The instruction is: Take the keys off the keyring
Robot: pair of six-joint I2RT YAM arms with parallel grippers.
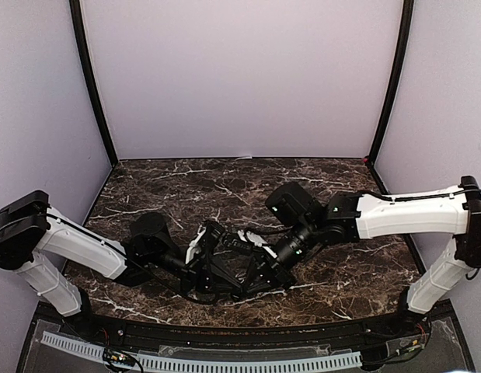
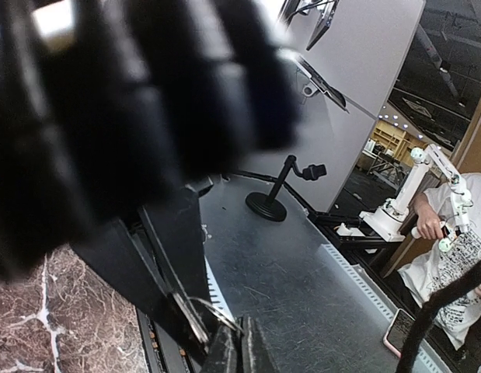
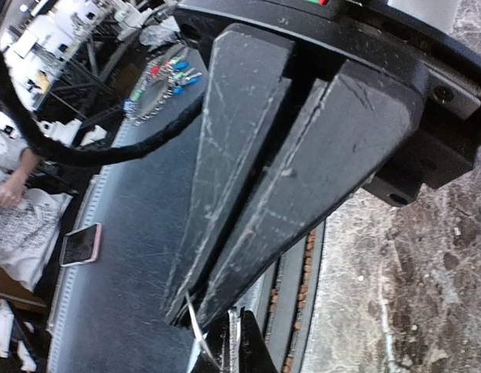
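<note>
Both grippers meet tip to tip, the left gripper (image 2: 238, 351) and the right gripper (image 3: 238, 343), each with jaws pressed together. Only the wrist views reveal the thin silvery metal keyring (image 3: 195, 328), pinched at the left tips, with a flat silvery key (image 2: 190, 315) beside it. Under the keyring spreads the brown white-veined marble tabletop (image 1: 224, 183). Lilac walls (image 1: 240, 78) stand behind it, and a person in a white printed shirt (image 2: 469, 264) is beyond.

Pale lilac walls (image 1: 240, 78) close in the bench (image 1: 224, 175), dark brown marble veined white, with black posts (image 1: 92, 85) at the back corners. In the left wrist view, a scratched grey surface (image 2: 287, 280) carries a black stand (image 2: 267, 203). At lower right is a person (image 2: 458, 272) in a white shirt, with a phone (image 2: 397, 332) nearby.
</note>
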